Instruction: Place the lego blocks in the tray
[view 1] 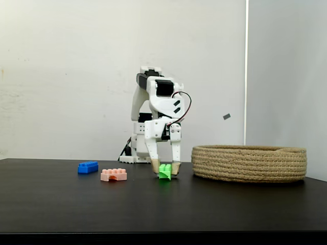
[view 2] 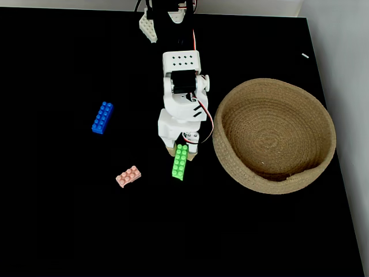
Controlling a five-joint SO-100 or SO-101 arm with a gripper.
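Observation:
My gripper (view 1: 165,168) is down at the table with its fingertips pressed against both sides of the green lego block (view 1: 164,172). From above, the green lego block (view 2: 180,162) lies on the black table with its far end between the fingers of the gripper (view 2: 182,150). The salmon-pink lego block (view 1: 113,175) (view 2: 127,176) lies to the left of it. Further left is the blue lego block (view 1: 88,167) (view 2: 102,117). The tray (view 1: 249,163) (view 2: 230,160), a round coiled-rope basket, stands just right of the gripper with nothing inside it.
The arm's base (view 1: 134,153) (view 2: 154,23) stands at the back of the black table (view 1: 61,204). A white wall rises behind it. In the view from above, the table's right edge (view 2: 340,173) runs close to the tray.

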